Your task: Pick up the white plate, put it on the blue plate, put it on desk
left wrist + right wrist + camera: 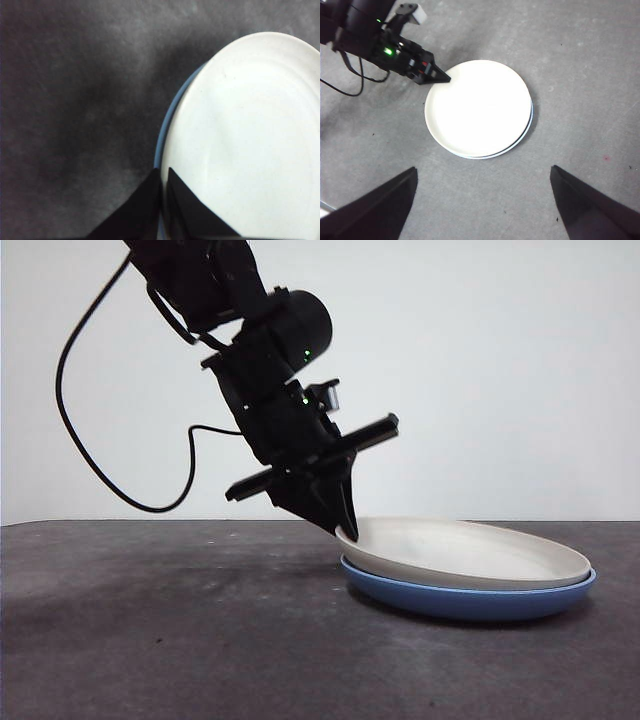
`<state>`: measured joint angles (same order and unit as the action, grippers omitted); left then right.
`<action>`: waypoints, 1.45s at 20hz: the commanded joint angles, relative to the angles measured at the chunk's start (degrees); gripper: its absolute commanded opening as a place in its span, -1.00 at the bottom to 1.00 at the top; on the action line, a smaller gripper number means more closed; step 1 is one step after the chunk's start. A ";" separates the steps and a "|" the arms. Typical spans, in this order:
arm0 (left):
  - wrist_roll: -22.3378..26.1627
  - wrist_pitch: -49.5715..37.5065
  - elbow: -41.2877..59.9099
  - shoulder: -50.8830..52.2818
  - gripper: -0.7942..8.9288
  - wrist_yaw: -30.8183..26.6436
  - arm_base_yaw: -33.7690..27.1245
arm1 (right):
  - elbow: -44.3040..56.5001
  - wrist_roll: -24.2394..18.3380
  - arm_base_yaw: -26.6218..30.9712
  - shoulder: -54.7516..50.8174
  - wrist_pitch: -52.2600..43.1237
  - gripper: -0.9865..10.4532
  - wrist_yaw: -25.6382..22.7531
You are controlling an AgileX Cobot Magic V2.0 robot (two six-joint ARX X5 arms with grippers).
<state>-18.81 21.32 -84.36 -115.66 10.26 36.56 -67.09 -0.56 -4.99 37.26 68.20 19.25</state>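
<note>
Two plates sit stacked, white plate [470,552] on blue plate [470,598]; left tool [163,181], pinching white's rim, should open, leaving white on blue.

The left hand [344,523] was matte black, its two jaws tapering to narrow wedge tips. Above it sat a flat black crossbar [315,457], then a cylindrical black housing [300,328] showing small green indicator lights [303,399]. A thin black cable [90,420] looped from the arm. A small white-grey block [414,14] sat behind the hand.
</note>
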 commanded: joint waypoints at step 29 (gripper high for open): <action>12.00 21.35 -3.30 36.48 -0.06 -1.25 -2.89 | 0.46 0.57 -0.17 0.46 -0.13 -0.08 -0.20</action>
<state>-8.16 42.50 -87.20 -78.74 8.95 33.52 -66.43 -0.58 -4.99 37.26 68.31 19.25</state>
